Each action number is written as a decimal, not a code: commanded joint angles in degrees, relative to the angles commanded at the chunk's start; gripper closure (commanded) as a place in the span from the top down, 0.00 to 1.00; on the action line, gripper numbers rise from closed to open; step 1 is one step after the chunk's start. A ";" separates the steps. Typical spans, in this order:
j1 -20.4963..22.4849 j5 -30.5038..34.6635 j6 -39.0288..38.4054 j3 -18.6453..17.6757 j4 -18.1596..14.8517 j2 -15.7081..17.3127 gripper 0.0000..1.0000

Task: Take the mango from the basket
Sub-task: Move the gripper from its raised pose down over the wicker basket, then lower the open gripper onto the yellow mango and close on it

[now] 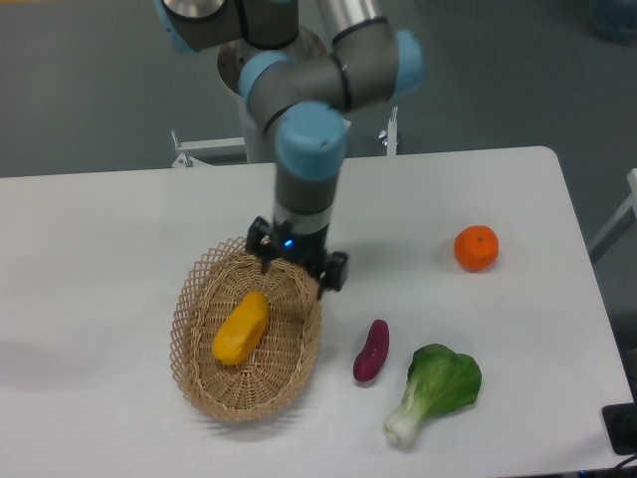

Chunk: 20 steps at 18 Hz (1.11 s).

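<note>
Bok choy [435, 388] lies nearest; behind it, the basket [199, 299] holds the mango [242, 328] — the gripper [295, 278] hovers above the rim, fingers spread, holding nothing.

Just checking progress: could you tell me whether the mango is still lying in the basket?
Yes, the mango lies on the basket's woven base, ungrasped.

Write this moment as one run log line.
phase: approach | tool: open, above basket rim, empty | mango: lying in basket, not gripped
</note>
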 joint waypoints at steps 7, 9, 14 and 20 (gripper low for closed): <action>-5.18 5.51 -1.50 -0.97 2.28 -3.25 1.00; -6.51 7.47 -2.03 -1.14 5.00 -4.22 1.00; -6.78 7.65 -3.87 -1.05 6.59 -5.80 1.00; -7.39 7.91 -3.96 -1.05 7.30 -6.68 1.00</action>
